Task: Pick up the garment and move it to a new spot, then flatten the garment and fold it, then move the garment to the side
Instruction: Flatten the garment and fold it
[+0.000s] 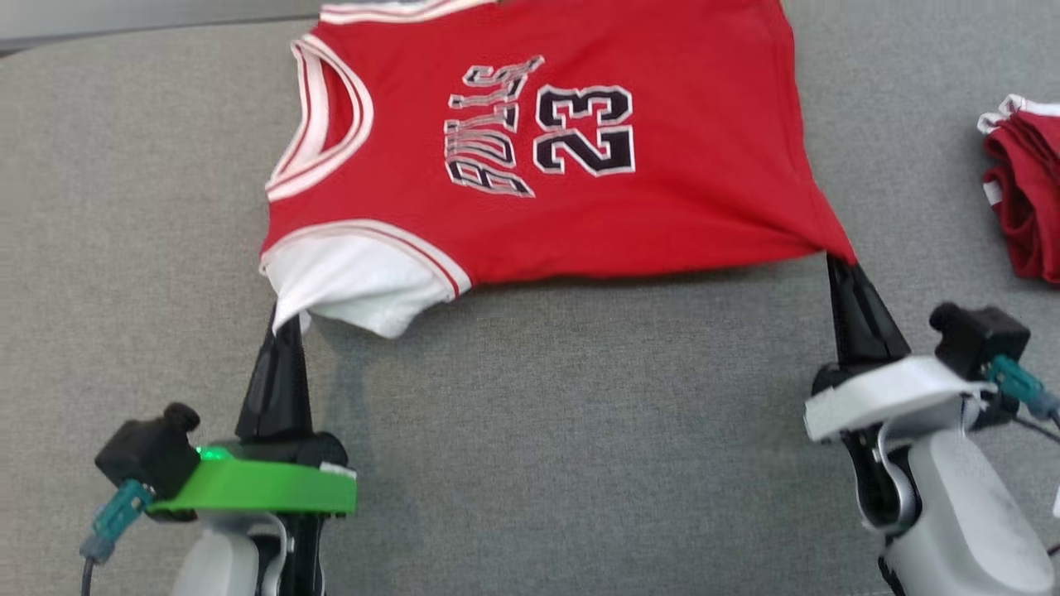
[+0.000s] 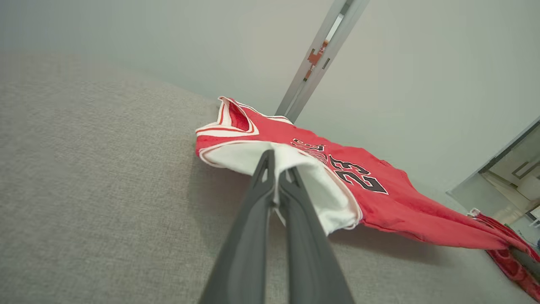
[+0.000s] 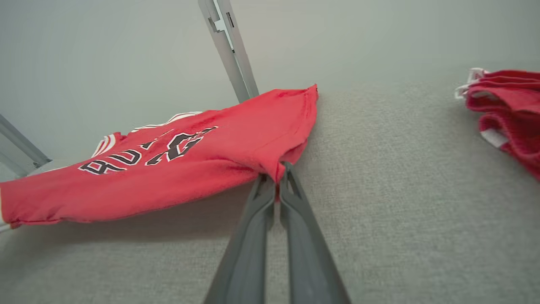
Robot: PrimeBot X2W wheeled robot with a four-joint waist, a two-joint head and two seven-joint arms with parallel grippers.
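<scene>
- red jersey (image 1: pixel 662 207) lies number-side up on the grey cloth surface (image 1: pixel 530 430), its near edge lifted off it
- left gripper (image 1: pixel 286 324) pinches its white-lined corner
- right gripper (image 1: pixel 836 263) pinches its red hem corner
- other red clothes (image 1: pixel 1027 199) sit well apart at the right

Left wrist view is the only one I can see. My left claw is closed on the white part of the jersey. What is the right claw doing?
Observer: The right claw is shut on the red bottom corner of the jersey, held just above the grey surface.
Operator: The red cloth at my right edge, is it the same jersey?
Observer: No. It is a second red garment, lying apart, to the right of the jersey.
</scene>
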